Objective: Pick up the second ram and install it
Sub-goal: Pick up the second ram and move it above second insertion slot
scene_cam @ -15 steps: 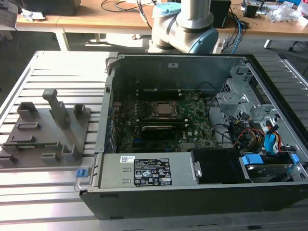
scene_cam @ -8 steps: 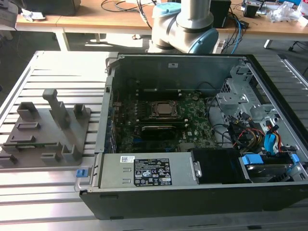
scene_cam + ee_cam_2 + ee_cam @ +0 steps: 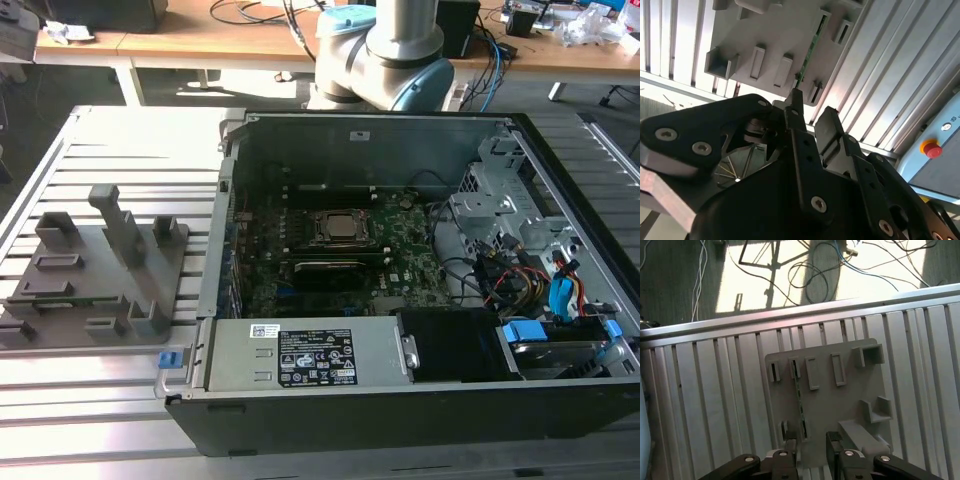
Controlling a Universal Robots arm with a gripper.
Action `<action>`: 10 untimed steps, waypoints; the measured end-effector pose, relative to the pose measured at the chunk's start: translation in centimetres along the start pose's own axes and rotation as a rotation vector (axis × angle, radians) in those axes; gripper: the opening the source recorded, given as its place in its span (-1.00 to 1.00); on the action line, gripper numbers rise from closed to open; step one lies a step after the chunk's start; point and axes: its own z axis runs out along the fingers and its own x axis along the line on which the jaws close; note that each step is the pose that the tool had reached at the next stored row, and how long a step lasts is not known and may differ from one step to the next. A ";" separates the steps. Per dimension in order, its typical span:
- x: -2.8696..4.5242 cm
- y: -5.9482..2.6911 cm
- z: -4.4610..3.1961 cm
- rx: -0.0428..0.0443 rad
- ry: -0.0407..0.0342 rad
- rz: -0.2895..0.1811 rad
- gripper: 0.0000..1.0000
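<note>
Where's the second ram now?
The second ram stands on edge in the grey fixture, at the exterior view's left of the computer case; in both wrist views the open gripper hovers short of it.

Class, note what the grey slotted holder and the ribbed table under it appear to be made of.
Grey slotted holder: likely plastic, matte uniform grey, blocky moulded tabs.
Ribbed table: probably aluminium, pale satin sheen, straight parallel slats.

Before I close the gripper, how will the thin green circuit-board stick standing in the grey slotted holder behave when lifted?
The green circuit-board stick looks thin and flat, so it is probably light and stiff, yet fragile under a hard squeeze. It stands on edge in the grey slotted holder, so a crooked pull may bind. The open gripper hovers apart from it.
</note>
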 end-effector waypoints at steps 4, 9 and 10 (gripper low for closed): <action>-0.01 -0.01 0.52 0.0001 0.0004 0.000 -0.25; -0.01 -0.02 0.97 0.0000 0.0004 0.000 -0.25; -0.01 -0.02 1.02 0.0000 0.0004 0.000 -0.25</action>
